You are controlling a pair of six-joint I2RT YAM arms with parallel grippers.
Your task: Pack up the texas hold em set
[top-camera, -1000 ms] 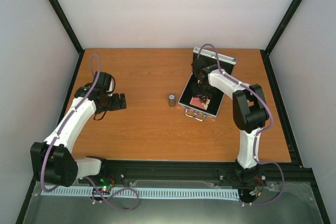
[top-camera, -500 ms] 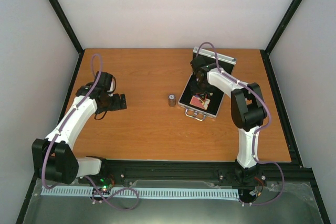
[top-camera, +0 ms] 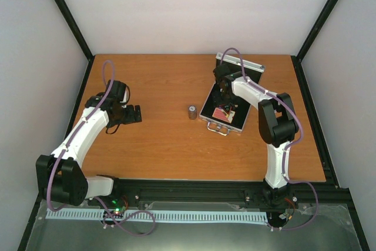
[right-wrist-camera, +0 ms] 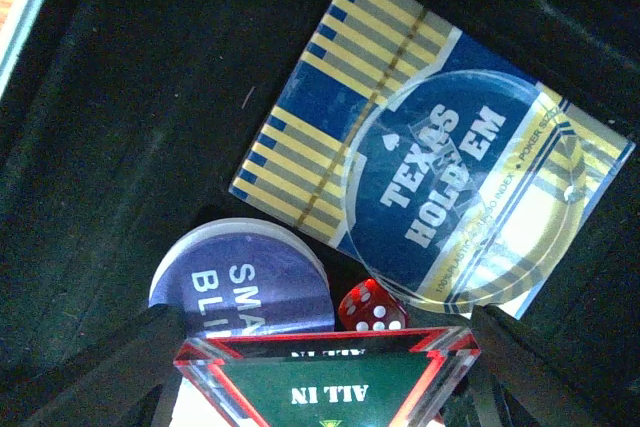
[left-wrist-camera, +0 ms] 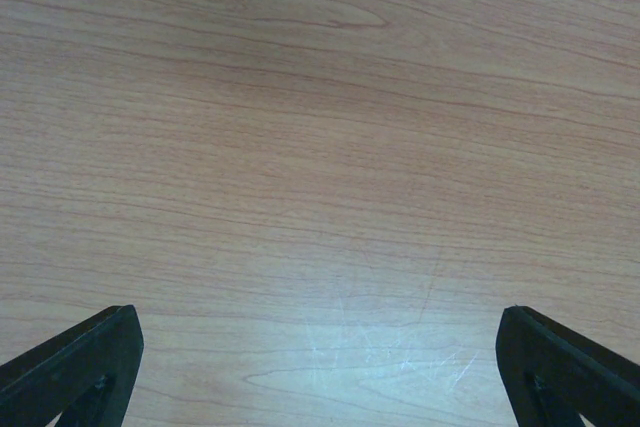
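The case (top-camera: pixel 234 123) is placed open on the table (top-camera: pixel 153 145), toward the right edge, with its lid (top-camera: pixel 249 69) raised on the far side. The cylinder (top-camera: pixel 192 112) is seen upright on the table, just left of the case and apart from it.

The right gripper (top-camera: pixel 224 101) is lowered into the case. In the right wrist view, the triangle (right-wrist-camera: pixel 325 387), marked ALL IN, is found between its fingers (right-wrist-camera: pixel 110 372). The fingers are set wide, one at each end of the long edge of the triangle. It cannot be told whether the triangle is gripped or only flanked.

On the black lining (right-wrist-camera: pixel 130 127) the blue-gold deck (right-wrist-camera: pixel 320 117) is laid flat, and the clear disc (right-wrist-camera: pixel 465 187) is laid on top of it. The blue chip (right-wrist-camera: pixel 240 277) is placed just beside the deck. The red die (right-wrist-camera: pixel 372 309) is lodged between the chip, the deck and the triangle.

The left gripper (left-wrist-camera: pixel 320 367) is held raised over the table near the left edge, well apart from the case. Its fingers (left-wrist-camera: pixel 80 367) are spread wide, and only wood grain is seen between them.
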